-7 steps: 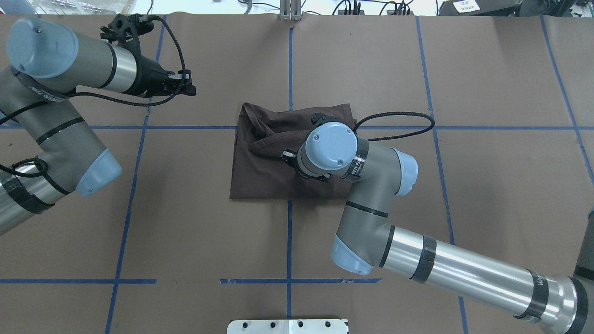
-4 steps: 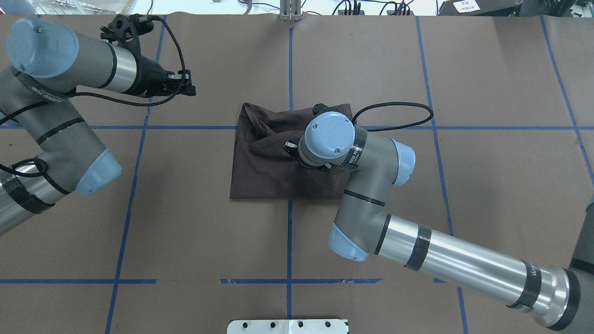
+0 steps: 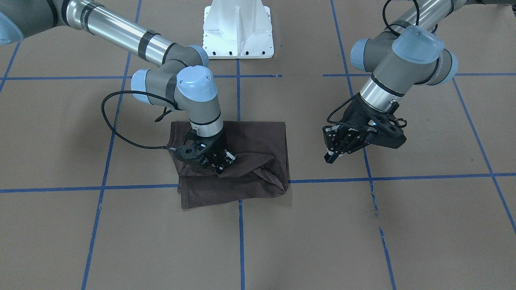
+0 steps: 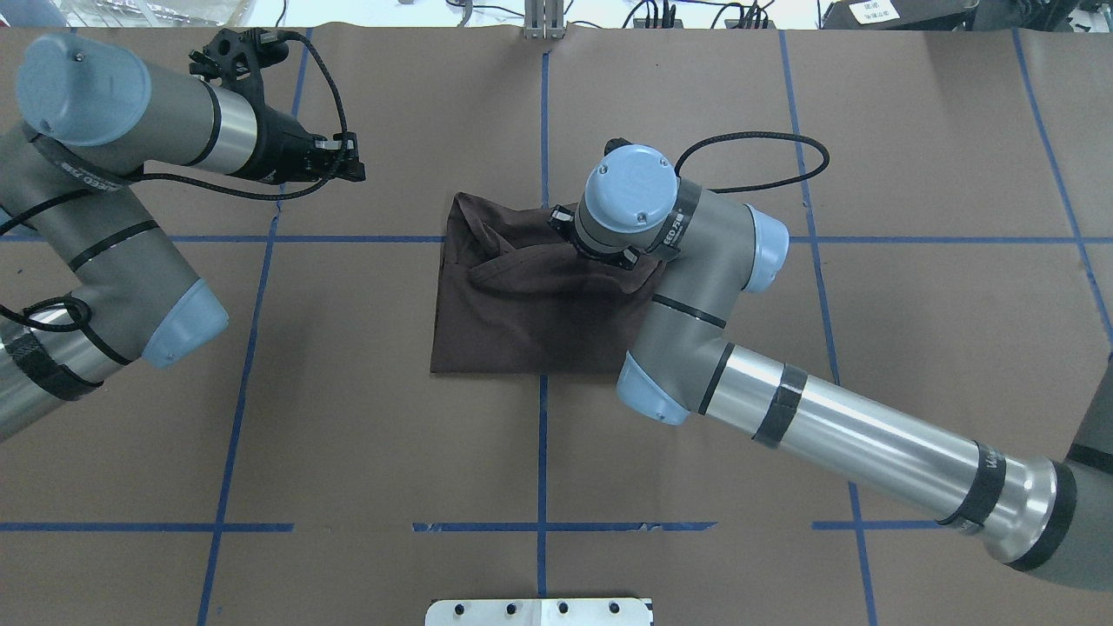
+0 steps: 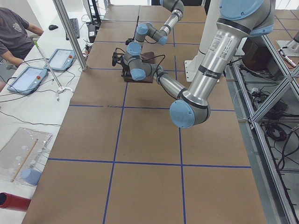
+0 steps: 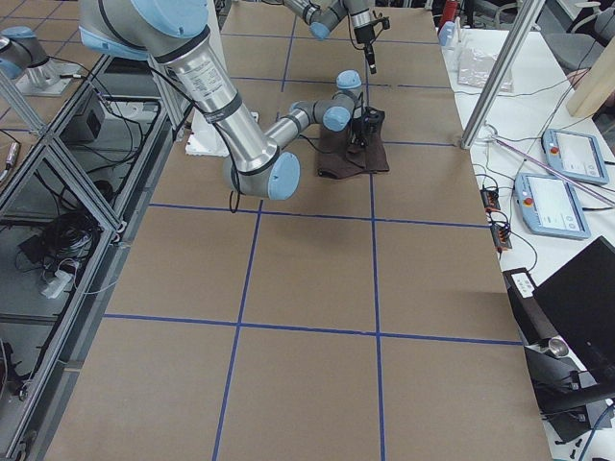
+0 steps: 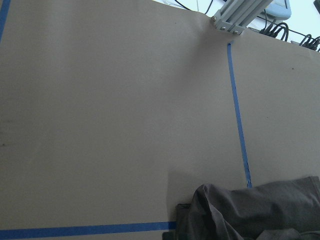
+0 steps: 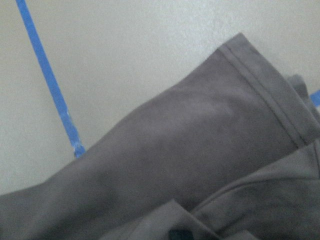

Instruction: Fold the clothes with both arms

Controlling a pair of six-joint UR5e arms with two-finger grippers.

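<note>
The dark grey-brown T-shirt [image 3: 252, 137] lies folded in a rough rectangle at the table's middle, also in the overhead view [image 4: 513, 322]. Its far edge is bunched into ridges. My right gripper [image 3: 222, 163] points down at that far edge and looks shut on a raised fold. The wrist hides it from overhead. The right wrist view shows a hemmed edge of the shirt close up. My left gripper [image 3: 329, 147] hangs shut and empty above bare table, well to the shirt's side, and also shows in the overhead view [image 4: 355, 161]. The left wrist view shows the shirt's corner [image 7: 250, 210].
The white pedestal base [image 3: 238, 28] stands at the robot's edge of the table. Blue tape lines [image 4: 543, 130] cross the brown paper cover. A black cable [image 4: 756, 148] loops from the right wrist. An operator [image 5: 14, 32] and tablets [image 5: 60, 58] are beyond the far edge.
My right wrist has moved from over the shirt's middle to its far edge, away from the robot. The left arm has stayed still.
</note>
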